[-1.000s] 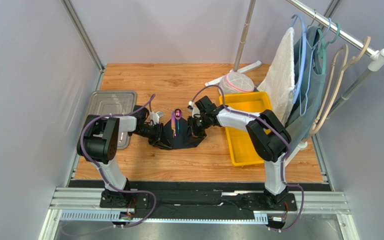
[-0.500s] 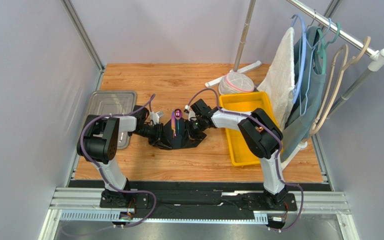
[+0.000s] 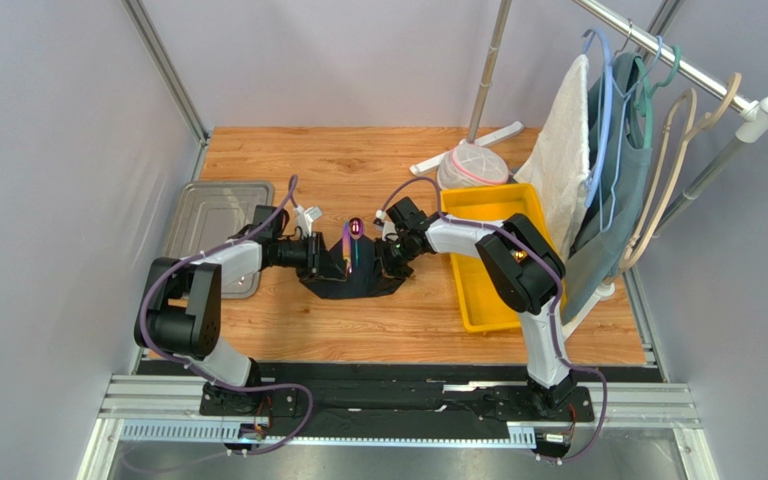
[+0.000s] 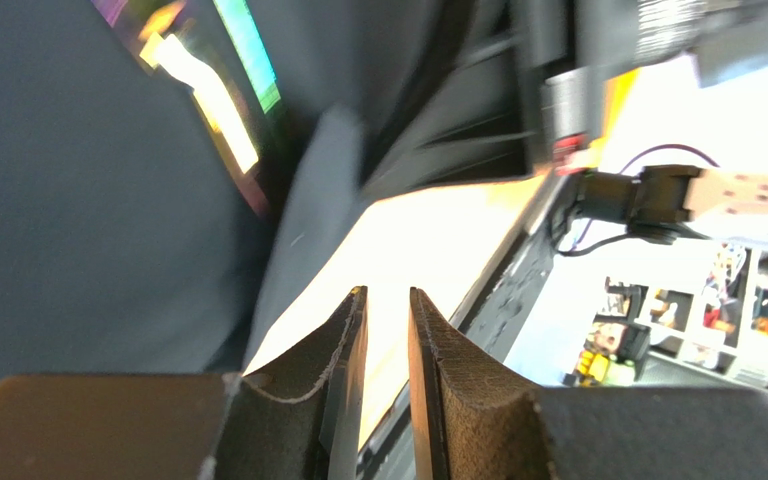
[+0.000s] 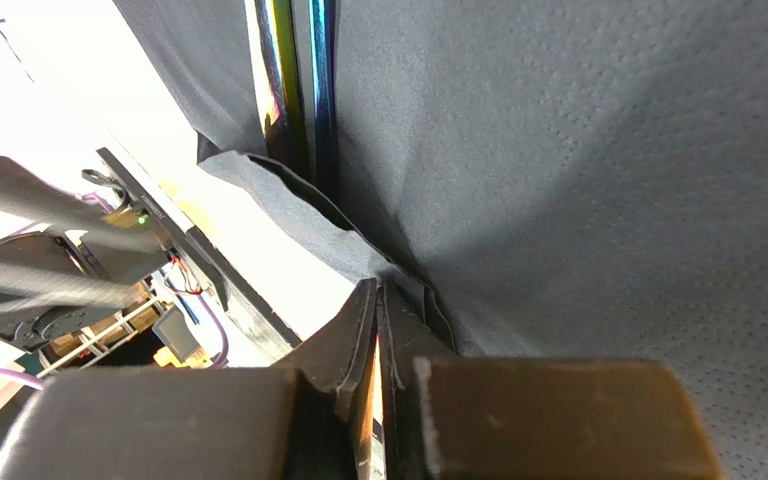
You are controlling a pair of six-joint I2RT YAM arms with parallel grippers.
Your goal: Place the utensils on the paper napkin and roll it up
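- Utensils (image 3: 351,250) lie side by side along the middle of the paper napkin (image 3: 358,284), at the centre of the wooden table (image 3: 358,330). Their shiny handles point to 6 o'clock. Their shiny purple heads point to 12 o'clock and poke past the napkin's far edge.
- My right claw (image 5: 376,287) sits at the napkin's 3 o'clock side, clenched on a lifted fold of the black paper. It has hardly shifted over the last second.
- My left claw (image 4: 386,296) sits at the napkin's 9 o'clock side. Its fingers stand a narrow slit apart with bright table showing between them and nothing pinched. The dark paper lies just ahead of the tips.
- Over the last second my left arm has re-posed. Its elbow has swung out toward 8 o'clock, and the claw has slid up from the napkin's lower left edge to reach in flat from the side.
- Laying the utensils on the napkin looks done, and rolling is only beginning. I judge the left edge needs a fresh grip first, or the paper may skew and the utensils may slide.
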